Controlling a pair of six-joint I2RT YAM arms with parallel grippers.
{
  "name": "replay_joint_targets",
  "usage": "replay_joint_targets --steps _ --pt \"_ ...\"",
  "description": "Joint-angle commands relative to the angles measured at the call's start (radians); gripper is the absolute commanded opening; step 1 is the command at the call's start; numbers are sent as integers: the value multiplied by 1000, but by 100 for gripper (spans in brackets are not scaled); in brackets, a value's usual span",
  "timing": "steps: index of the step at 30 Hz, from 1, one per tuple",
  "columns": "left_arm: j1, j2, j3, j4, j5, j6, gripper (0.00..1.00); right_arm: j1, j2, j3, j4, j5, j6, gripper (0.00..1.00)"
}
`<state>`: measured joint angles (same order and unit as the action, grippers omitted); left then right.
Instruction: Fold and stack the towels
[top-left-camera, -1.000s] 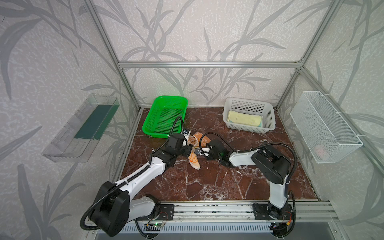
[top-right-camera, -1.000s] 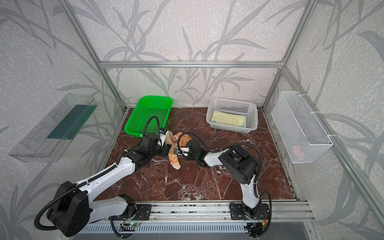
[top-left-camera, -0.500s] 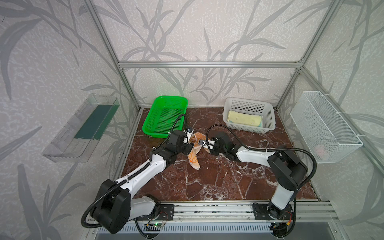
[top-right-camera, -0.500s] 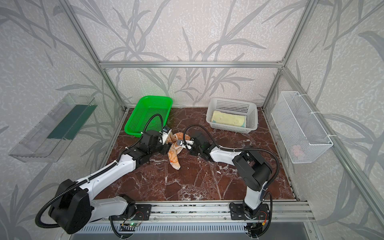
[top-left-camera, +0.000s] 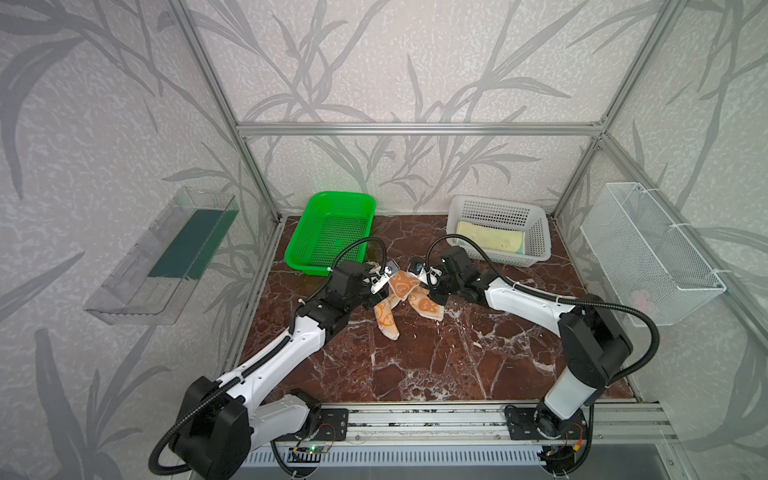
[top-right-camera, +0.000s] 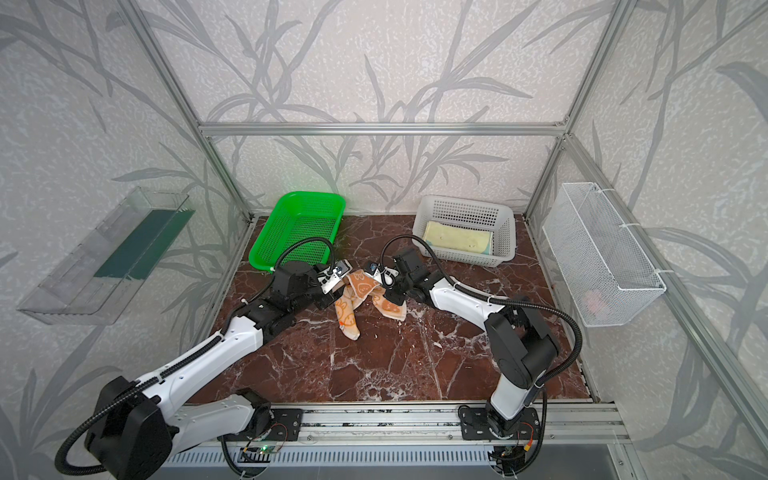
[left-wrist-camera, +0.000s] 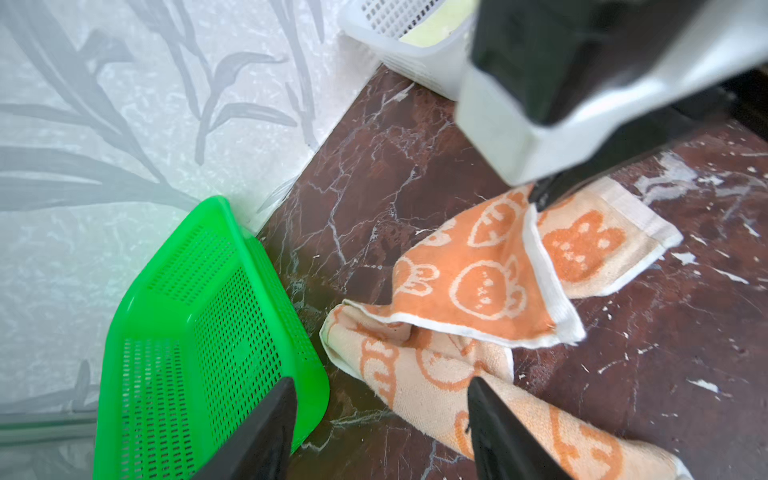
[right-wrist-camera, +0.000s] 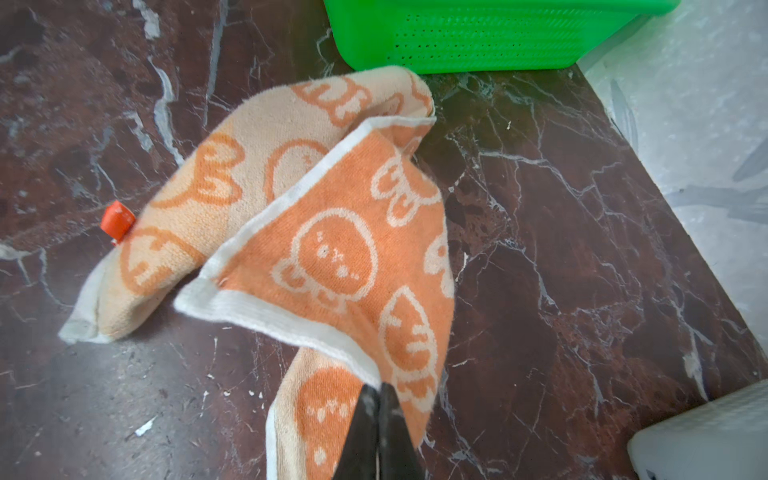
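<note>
"So, where is the patterned towel (top-left-camera: 401, 286) sitting?"

"Crumpled on the table (top-left-camera: 415, 365), toward the middle of its far edge, just beside the green basket (top-left-camera: 328, 232). The pale yellow towel (top-left-camera: 488, 241) lies flat in the white basket (top-left-camera: 538, 241) near the far right corner."

"And the jaws?"

"The right jaws are together, pinched on the white hem and holding one corner up. The rest sags onto the table. The left jaws stand apart over the cream-side end, gripping nothing."

"How will it handle?"

"Light, soft, limp terry, I'd judge. It won't hold a shape and will drag wherever it's pulled. The stitched hem looks the firmest part, so I'd take a second corner there, on the same edge, and draw it taut before folding. Grab it mid-cloth and it will probably just bunch."
</note>
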<state>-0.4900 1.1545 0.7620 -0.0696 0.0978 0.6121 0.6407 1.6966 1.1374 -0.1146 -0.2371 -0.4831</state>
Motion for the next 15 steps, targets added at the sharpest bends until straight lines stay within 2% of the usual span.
replay_joint_targets --steps 1,8,15 --pt "-4 -12 22 -73 119 84 66 -13 -43 50 -69 -44 86 0" --pt "-7 9 39 -76 211 21 66 -18 -19 145 -140 -54 195 0" --pt "-7 47 21 3 214 21 66 -17 -16 155 -146 -82 219 0"
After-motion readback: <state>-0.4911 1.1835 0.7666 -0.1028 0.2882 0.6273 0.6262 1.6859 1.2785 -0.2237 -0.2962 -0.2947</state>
